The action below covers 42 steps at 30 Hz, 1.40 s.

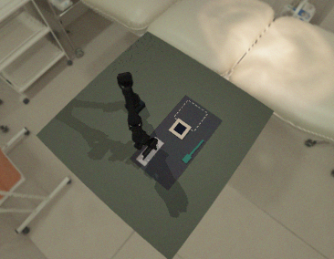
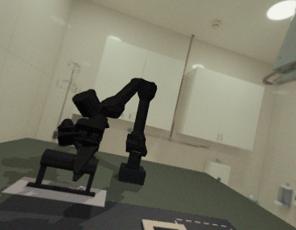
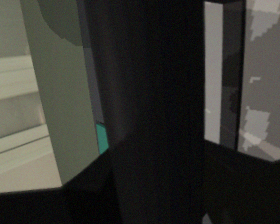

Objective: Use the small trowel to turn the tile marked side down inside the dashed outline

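The trowel has a black bar handle (image 2: 56, 157) (image 3: 148, 70) on two posts above a pale flat blade (image 1: 143, 160) (image 2: 19, 188) (image 3: 213, 75). My gripper (image 1: 150, 147) (image 2: 79, 170) (image 3: 152, 143) is shut on that handle, with the blade at or just above the near-left end of the dark mat (image 1: 170, 148); the exact gap cannot be told. The cream tile (image 1: 180, 129) (image 2: 164, 224) lies flat, its dark centre square facing up. It lies against the near-left side of the dashed outline (image 1: 189, 100), mostly outside it. The handle hides much in the wrist view.
A teal spatula-like tool (image 1: 187, 158) (image 3: 102, 137) lies on the mat's right side, its handle pointing up-right in the top view. The mat is on a green table (image 1: 118, 182). The arm's base (image 2: 132, 173) stands behind the trowel in the exterior view.
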Each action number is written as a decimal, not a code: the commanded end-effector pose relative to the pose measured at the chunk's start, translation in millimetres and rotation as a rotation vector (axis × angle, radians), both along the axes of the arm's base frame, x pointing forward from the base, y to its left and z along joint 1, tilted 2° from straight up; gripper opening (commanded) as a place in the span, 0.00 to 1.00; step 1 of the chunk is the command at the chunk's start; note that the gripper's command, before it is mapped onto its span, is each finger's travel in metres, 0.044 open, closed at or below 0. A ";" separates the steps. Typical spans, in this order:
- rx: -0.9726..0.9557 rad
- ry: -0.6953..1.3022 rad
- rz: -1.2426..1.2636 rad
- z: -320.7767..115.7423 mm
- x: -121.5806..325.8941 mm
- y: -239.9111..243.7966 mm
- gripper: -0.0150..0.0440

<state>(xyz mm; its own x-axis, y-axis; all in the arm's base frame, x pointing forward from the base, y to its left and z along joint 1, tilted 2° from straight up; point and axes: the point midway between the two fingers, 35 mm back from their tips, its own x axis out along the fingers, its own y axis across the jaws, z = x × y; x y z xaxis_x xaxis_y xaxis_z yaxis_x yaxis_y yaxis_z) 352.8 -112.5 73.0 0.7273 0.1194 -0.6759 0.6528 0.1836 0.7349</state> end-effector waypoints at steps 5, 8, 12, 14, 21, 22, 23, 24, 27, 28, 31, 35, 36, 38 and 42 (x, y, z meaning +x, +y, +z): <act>-0.025 -0.010 0.005 -1.4 16.3 29.4 0.25; -0.032 -0.014 0.007 -2.3 21.2 41.7 0.25; -0.040 -0.022 0.009 -3.2 27.0 58.5 0.25; -0.043 -0.028 0.009 -3.5 29.6 67.1 0.25; -0.050 -0.051 0.010 -3.7 36.6 97.9 0.25; -0.051 -0.054 0.010 -3.6 37.2 101.5 0.25; -0.051 -0.056 0.010 -3.6 37.6 103.7 0.25; -0.051 -0.057 0.010 -3.6 37.7 104.5 0.25; -0.051 -0.057 0.010 -6.0 37.3 104.4 0.25; -0.051 -0.057 0.010 -7.7 37.1 104.4 0.25; -0.051 -0.057 0.010 -12.6 36.2 104.2 0.25; -0.051 -0.056 0.010 -19.0 34.9 104.1 0.25; -0.051 -0.056 0.010 -20.6 34.5 104.0 0.25; -0.051 -0.056 0.010 -23.8 33.7 103.9 0.25; -0.051 -0.056 0.010 -30.1 32.0 103.8 0.25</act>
<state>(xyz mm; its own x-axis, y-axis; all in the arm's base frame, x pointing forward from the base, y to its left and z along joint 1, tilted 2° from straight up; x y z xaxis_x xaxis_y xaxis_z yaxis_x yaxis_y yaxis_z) 383.8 -7.7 44.0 0.7547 0.0986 -0.6486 0.6170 0.2292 0.7528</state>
